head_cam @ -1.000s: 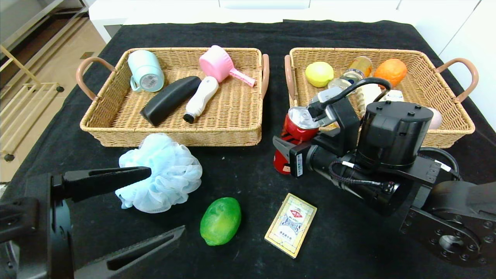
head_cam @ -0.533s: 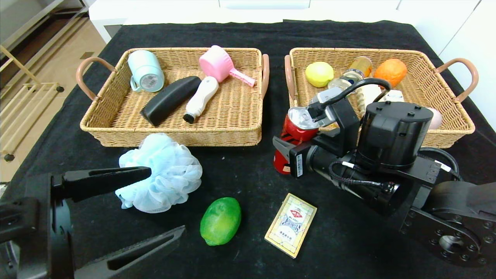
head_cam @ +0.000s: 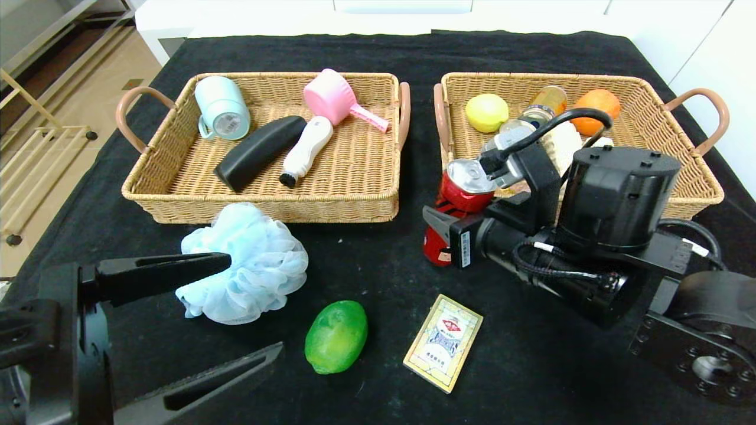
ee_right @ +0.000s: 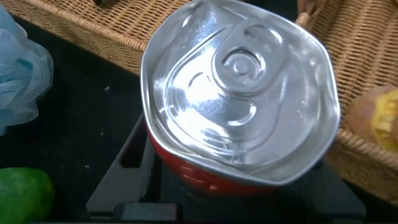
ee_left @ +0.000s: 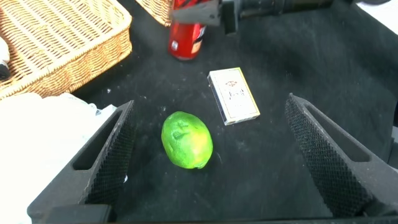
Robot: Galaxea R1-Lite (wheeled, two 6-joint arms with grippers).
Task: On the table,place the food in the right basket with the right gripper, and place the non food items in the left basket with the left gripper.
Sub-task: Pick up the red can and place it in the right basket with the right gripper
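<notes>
The head camera looks forward and down from above the near edge of the table (head_cam: pixel 378 53), taking in both baskets. The left wrist camera sits low, facing across the cloth at the green fruit (ee_left: pixel 186 140), also lower centre in the head view. The right wrist camera hangs very close over the red soda can (ee_right: pixel 239 93).

Beyond the far edge of the black-draped surface (head_cam: pixel 384 53) stands a low white cabinet (head_cam: pixel 378 15), brightly lit. To the left of the surface the floor (head_cam: pixel 88 88) is pale tan. A light wooden rack (head_cam: pixel 29 153) stands on it, with grey metal shelving (head_cam: pixel 41 29) farther back.
</notes>
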